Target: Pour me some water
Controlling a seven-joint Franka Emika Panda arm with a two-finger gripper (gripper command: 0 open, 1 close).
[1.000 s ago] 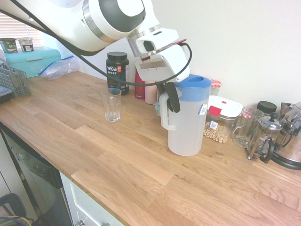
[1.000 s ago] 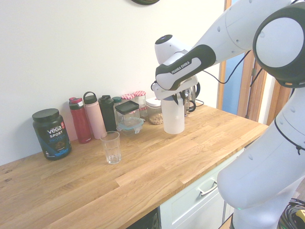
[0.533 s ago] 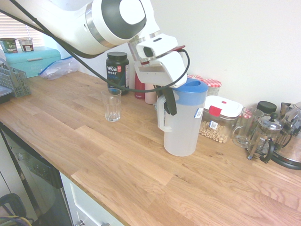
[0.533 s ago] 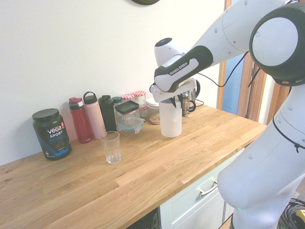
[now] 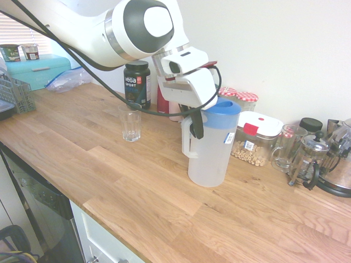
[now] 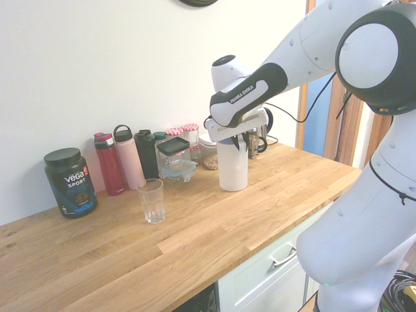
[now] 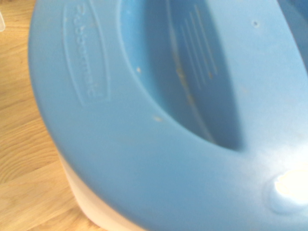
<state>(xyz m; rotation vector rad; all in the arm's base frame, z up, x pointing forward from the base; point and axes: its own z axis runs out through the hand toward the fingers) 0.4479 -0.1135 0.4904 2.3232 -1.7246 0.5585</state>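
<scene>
On the wooden table [image 5: 137, 192], the frosted pitcher [image 5: 209, 150] with its blue lid [image 5: 222, 107] holds the water [image 5: 211, 161] and hangs upright with its base at or just above the wood, the hand [image 5: 196, 121] clamped tight on the moulded side handle near the top. The small ribbed glass [image 5: 130, 121] stands apart from the pitcher on its handle side, nearer the dark Vega tub [image 5: 137, 83]. Behind the pitcher, against the wall, stand the red and pink bottles [image 6: 121, 159] and the red-lidded jars [image 5: 240, 97], and out past the pitcher's far side a clear cereal box [image 5: 256, 141], a glass mug [image 5: 286, 147] and the French press [image 5: 308, 159].
</scene>
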